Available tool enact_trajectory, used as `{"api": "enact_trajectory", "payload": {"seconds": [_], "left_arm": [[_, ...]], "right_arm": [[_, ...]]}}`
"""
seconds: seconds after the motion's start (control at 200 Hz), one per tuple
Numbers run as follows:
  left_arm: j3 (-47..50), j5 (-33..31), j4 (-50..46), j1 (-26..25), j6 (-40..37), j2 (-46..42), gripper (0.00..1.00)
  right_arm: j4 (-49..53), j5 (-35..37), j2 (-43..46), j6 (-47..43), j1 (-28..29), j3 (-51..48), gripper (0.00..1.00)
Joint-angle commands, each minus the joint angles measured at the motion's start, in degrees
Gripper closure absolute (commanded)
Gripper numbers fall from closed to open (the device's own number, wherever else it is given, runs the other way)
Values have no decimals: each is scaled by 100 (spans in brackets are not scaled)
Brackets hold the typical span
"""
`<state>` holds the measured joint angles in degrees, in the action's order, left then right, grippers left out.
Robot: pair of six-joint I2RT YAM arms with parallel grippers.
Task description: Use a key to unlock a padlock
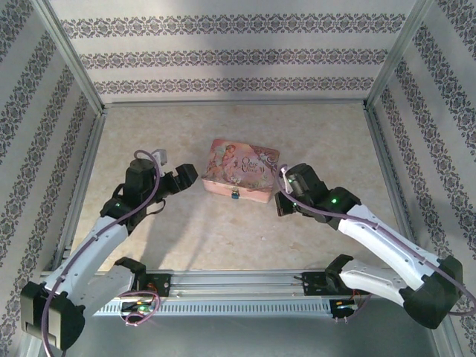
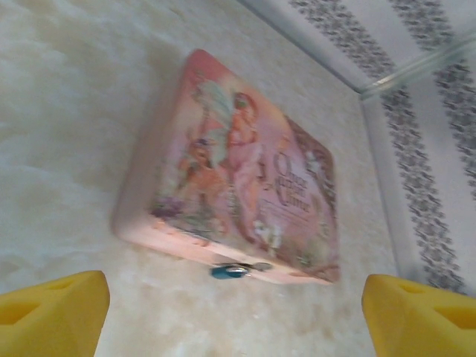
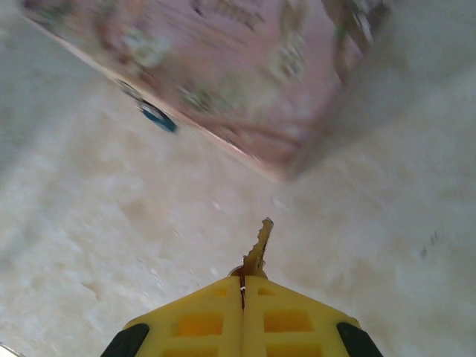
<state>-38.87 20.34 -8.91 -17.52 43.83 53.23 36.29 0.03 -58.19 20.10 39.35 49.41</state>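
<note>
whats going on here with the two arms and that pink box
The right gripper is shut on a small key, with the blade sticking out toward the pink illustrated box lying on the table. A tiny blue padlock sits at the box's front edge, and the key has not reached it yet. The left gripper is open near the box's left end, holding nothing.

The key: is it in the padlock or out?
Out. The right gripper is shut on the key, its tip apart from the padlock on the pink box.
</note>
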Motion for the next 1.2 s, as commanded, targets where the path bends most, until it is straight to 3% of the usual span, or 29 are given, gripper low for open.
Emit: {"api": "enact_trajectory", "payload": {"seconds": [0.0, 0.365, 0.665, 1.194], "left_arm": [[-223, 880, 680, -29, 270, 146, 15], [-533, 1266, 1171, -591, 51, 328, 28], [-653, 1236, 1627, -1043, 214, 717, 34], [231, 314, 3987, -1074, 4121, 908, 32]], "right_arm": [[-654, -70, 68, -1042, 258, 251, 100], [-2392, -550, 262, -2454, 709, 29, 100], [-2763, -549, 240, -2448, 820, -89, 100], [-3691, -469, -145, -2287, 863, -89, 100]]}}
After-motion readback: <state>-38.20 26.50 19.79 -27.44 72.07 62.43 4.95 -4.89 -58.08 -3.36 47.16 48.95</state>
